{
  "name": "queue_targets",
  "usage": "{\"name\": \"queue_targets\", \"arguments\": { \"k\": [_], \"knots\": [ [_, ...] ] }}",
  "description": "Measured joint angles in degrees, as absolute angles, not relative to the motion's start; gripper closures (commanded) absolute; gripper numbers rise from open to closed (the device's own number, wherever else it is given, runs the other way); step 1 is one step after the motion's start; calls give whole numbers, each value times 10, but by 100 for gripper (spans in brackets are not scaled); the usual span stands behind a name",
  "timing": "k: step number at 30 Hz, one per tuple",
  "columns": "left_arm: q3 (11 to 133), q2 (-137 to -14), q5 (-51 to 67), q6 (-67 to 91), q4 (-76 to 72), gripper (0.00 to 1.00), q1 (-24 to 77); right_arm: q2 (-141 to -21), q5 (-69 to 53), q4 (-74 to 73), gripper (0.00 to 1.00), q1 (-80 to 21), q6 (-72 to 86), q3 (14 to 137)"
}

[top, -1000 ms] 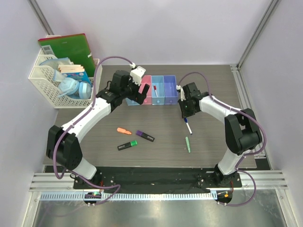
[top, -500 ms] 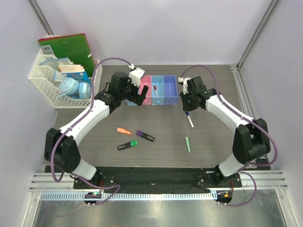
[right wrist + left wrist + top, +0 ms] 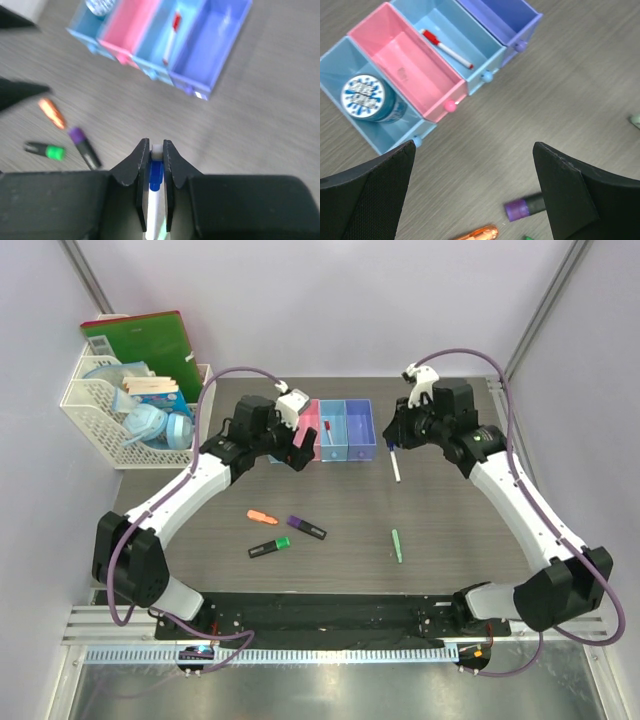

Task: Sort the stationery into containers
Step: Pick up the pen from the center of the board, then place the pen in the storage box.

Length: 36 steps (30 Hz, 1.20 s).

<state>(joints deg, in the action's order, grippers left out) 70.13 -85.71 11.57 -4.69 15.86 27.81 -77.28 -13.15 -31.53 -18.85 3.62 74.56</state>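
Four joined bins (image 3: 347, 428) stand in a row at the back of the table: blue, pink, light blue, purple. The blue tape roll (image 3: 367, 97) lies in the blue bin, and the red-capped marker (image 3: 445, 45) in the light blue bin (image 3: 167, 42). My right gripper (image 3: 393, 440) is shut on the blue-capped marker (image 3: 156, 197), which hangs in the air just right of the purple bin (image 3: 215, 35). My left gripper (image 3: 293, 452) is open and empty, just in front of the blue and pink bins. The orange (image 3: 262, 517), purple-black (image 3: 306, 527) and green-black (image 3: 270, 547) highlighters and the pale green pen (image 3: 397, 545) lie on the table.
A white lattice basket (image 3: 100, 410) with masks and papers stands at the back left, with a green folder (image 3: 140, 345) inside it at the back. Metal frame posts stand at the back corners.
My right gripper has carried the blue-capped marker up and back, from mid-table to beside the purple bin. My left gripper has shifted slightly towards the front of the bins.
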Motion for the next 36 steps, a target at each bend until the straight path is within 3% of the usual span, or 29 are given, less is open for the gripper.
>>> {"name": "queue_targets", "arguments": {
  "k": [11, 17, 26, 36],
  "knots": [
    [644, -841, 293, 37, 75, 2, 303, -748, -168, -136, 99, -189, 114, 750],
    [642, -837, 332, 60, 46, 3, 330, -779, -165, -65, 99, -189, 131, 749],
    [619, -739, 234, -56, 113, 0, 332, -968, -170, -19, 99, -189, 146, 828],
    [509, -579, 63, -177, 232, 0, 325, -1173, -204, -53, 99, -189, 169, 1067]
  ]
}}
